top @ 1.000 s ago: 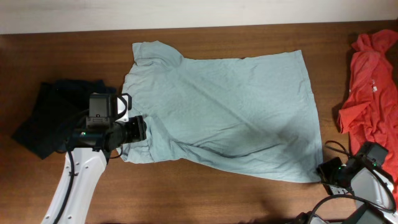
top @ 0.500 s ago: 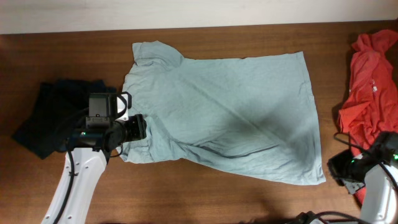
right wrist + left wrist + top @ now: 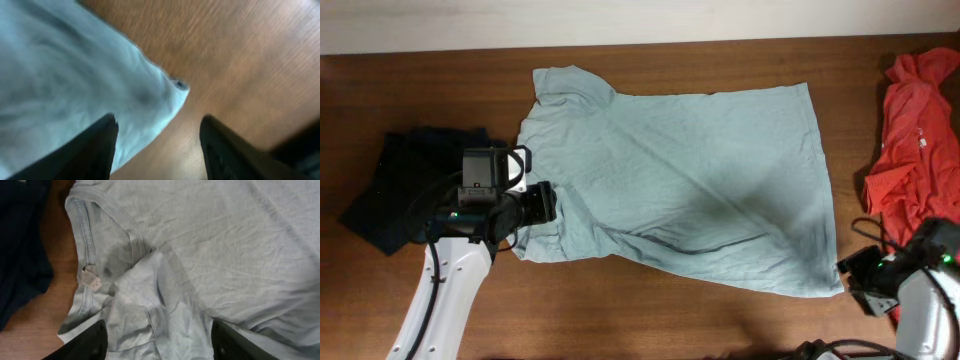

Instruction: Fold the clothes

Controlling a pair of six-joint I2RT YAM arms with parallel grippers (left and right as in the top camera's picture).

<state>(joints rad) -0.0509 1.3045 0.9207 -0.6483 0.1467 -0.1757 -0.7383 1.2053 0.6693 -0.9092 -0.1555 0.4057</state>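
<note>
As it lies spread, pale teal T-shirt, sleeve bunched

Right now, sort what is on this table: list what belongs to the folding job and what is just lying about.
Belongs to the job:
- pale grey-blue T-shirt, spread out on the table
- left gripper, open over bunched cloth near the collar
- right gripper, open at a hem corner

Just lying about:
- dark navy garment, beside the left arm
- red-orange garment, beside the right arm
</note>
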